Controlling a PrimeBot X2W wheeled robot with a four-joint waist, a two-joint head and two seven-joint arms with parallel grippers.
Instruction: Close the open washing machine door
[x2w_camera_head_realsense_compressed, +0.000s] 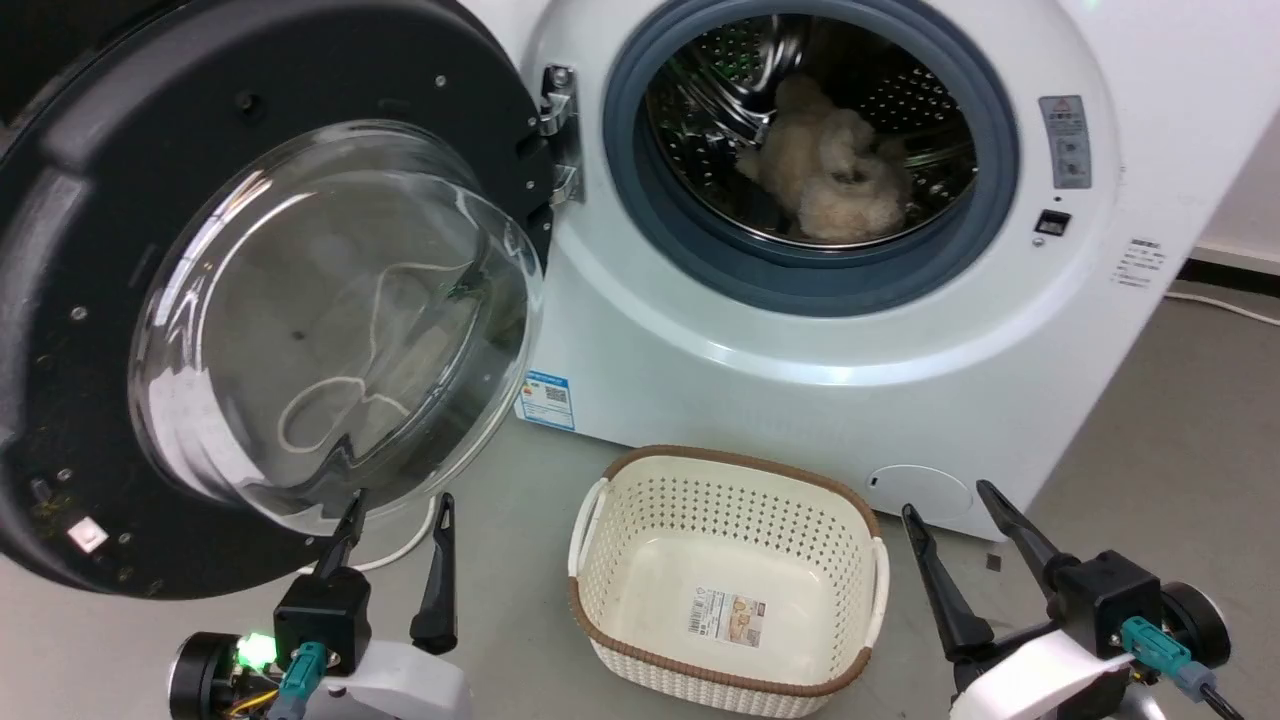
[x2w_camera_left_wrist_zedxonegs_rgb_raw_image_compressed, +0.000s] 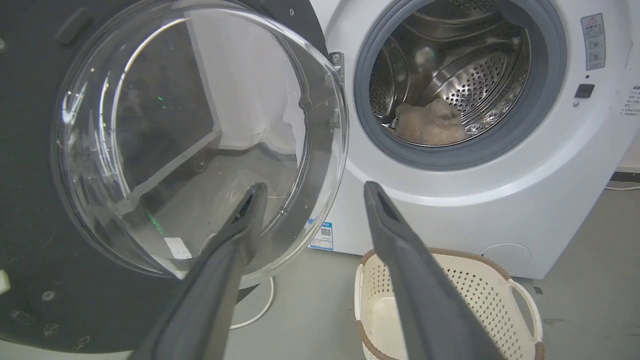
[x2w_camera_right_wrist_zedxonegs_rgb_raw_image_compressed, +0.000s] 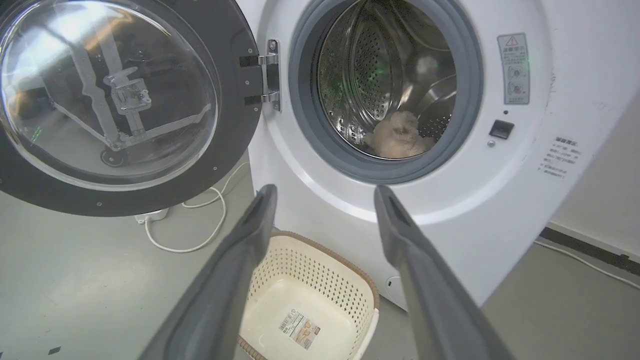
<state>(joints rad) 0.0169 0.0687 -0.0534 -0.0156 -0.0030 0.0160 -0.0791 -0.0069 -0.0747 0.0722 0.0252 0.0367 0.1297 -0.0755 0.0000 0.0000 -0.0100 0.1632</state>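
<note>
The washing machine stood far right, a beige bundle in its drum; the washing machine door hung wide open at left. A cream basket near it held only a barcode sticker (print unreadable). The left hand and the right hand gaped, holding nothing.

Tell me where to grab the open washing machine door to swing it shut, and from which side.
Grip the washing machine door by the black rim at its free edge, opposite the metal hinge, probably with the nearby open left gripper. Come from the left, around the outer side, since the inner face points at the robot. The bulging glass bowl looks too smooth to hold.
</note>
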